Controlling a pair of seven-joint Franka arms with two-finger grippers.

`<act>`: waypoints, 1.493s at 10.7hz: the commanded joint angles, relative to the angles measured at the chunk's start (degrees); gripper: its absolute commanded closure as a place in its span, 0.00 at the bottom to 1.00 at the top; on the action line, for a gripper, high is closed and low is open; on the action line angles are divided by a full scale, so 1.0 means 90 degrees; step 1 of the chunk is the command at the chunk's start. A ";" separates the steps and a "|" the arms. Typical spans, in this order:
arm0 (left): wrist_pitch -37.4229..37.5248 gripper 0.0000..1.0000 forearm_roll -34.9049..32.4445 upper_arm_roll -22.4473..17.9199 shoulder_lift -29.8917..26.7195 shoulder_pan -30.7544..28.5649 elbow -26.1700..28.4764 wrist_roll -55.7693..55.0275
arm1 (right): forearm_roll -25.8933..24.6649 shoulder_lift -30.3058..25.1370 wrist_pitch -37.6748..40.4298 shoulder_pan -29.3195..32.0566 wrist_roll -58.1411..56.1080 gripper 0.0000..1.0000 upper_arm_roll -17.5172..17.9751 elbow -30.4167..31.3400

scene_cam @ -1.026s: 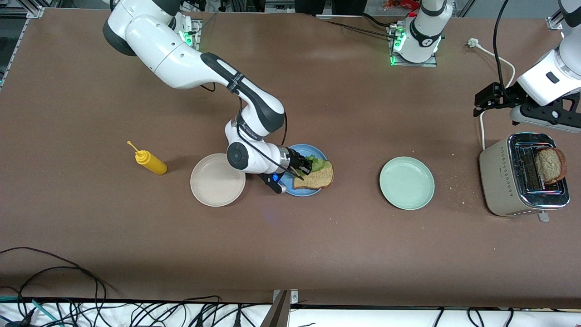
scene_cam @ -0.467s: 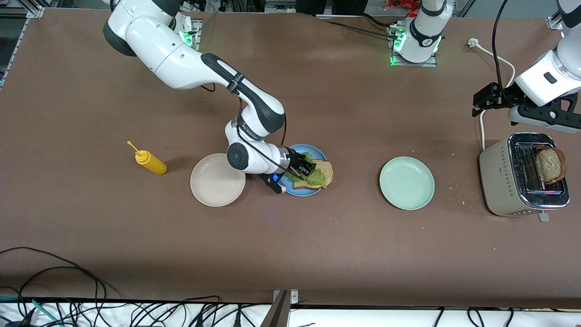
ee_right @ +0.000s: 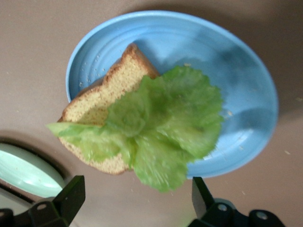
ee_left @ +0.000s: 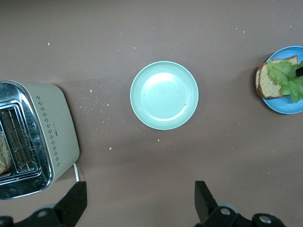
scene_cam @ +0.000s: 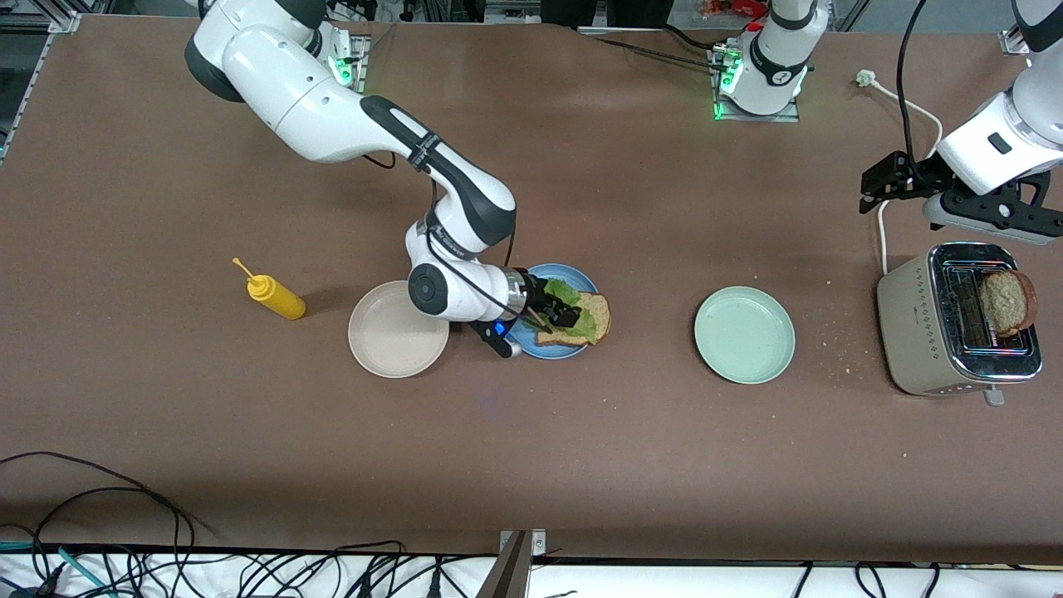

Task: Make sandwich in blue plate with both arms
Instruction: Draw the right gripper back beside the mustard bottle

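The right gripper point(scene_cam: 558, 314) hangs low over the blue plate point(scene_cam: 531, 342), fingers spread wide and holding nothing. On that plate lies a bread slice point(scene_cam: 595, 309) with a lettuce leaf point(ee_right: 161, 127) on top — the slice overhanging the rim at about three o'clock in the front view. The left gripper point(ee_left: 139, 201) waits, fingers apart and empty, over the table beside the toaster point(scene_cam: 955, 332) — a second bread slice point(scene_cam: 1006, 301) stands in its slot.

1. The right arm point(scene_cam: 332, 108) has a glossy white shell of rounded, jointed links with wide black bands at the joints.
2. A thin black cable runs along its forearm, strapped on by a black band with small white lettering.
3. Just above the right gripper point(scene_cam: 565, 314), the wrist is a white cylinder with a round black cap and a silvery ring; a small blue light glows on the black block under it.
4. The left arm point(scene_cam: 996, 141) has the same white shell with a small dark inset mark, and a black bracket beside the left gripper point(scene_cam: 872, 184).
5. Both grippers are small and black, each with two blunt fingers point(ee_right: 71, 191).
6. Green lights glow at both bases.
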State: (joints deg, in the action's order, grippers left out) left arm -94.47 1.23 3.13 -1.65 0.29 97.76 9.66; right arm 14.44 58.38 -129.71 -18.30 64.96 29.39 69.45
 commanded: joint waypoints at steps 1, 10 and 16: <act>0.0057 0.00 0.0088 0.0013 -0.0061 -0.0032 0.0016 0.0079 | 0.0076 -0.0460 0.1671 0.1024 -0.0020 0.00 0.0648 -0.0167; 0.0057 0.00 0.0020 0.0003 -0.0031 -0.0042 -0.0091 0.0079 | -0.0462 -0.2930 0.4939 0.2102 -0.4585 0.00 -0.0938 -0.0148; 0.0057 0.00 0.0029 0.0003 -0.0012 -0.0022 -0.0091 0.0079 | 0.0207 -0.3518 0.5545 0.2102 -0.9436 0.00 -0.3075 0.0037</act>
State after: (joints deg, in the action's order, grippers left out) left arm -94.47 1.23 3.06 -1.76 0.23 97.52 9.67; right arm 10.97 29.11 -80.16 0.89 -5.12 8.76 66.79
